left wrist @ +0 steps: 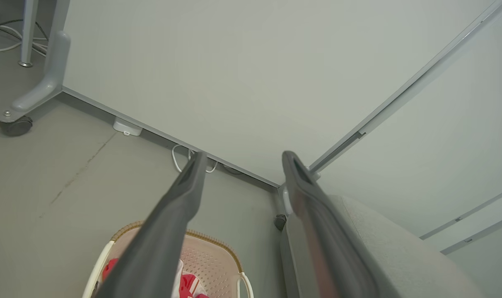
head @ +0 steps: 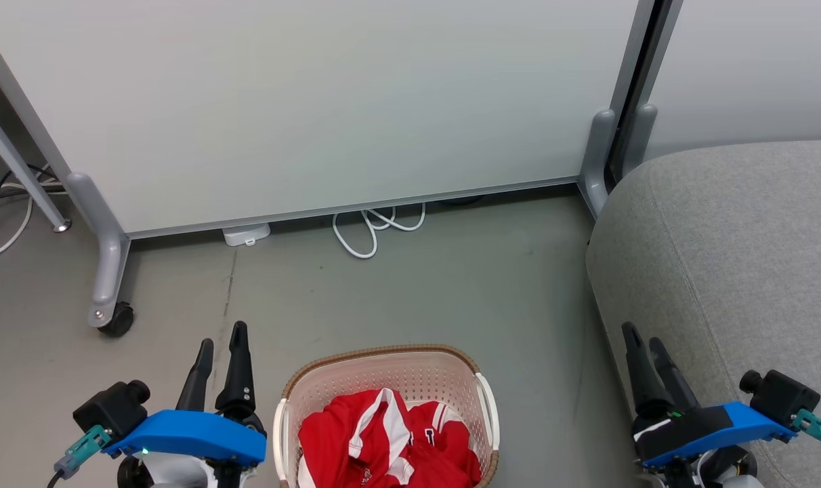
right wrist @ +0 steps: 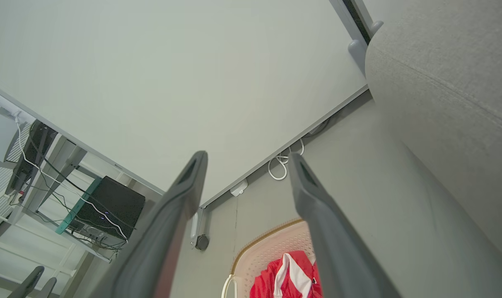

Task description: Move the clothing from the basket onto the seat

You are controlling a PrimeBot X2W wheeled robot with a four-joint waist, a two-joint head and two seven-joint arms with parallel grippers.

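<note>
The cream basket point(head: 410, 369) with a brown rim stands on the floor at the bottom centre of the head view, holding red clothing point(head: 383, 440) with white stripes. The grey seat point(head: 735, 257) rises at the right. My left gripper point(head: 222, 342) hangs open left of the basket, holding nothing. Open too, my right gripper point(head: 644, 339) hovers at the seat's left edge. The left wrist view shows the basket point(left wrist: 211, 256), a bit of clothing point(left wrist: 189, 285) and the seat point(left wrist: 383, 248). The right wrist view has the basket point(right wrist: 276, 244), the clothing point(right wrist: 288, 277) and the seat point(right wrist: 450, 82).
A pale partition panel point(head: 316, 102) on castor feet point(head: 116, 318) closes off the back. White cables point(head: 373, 230) and a small white box point(head: 246, 234) lie under its lower edge. Bare grey floor point(head: 451, 291) lies between panel, basket and seat.
</note>
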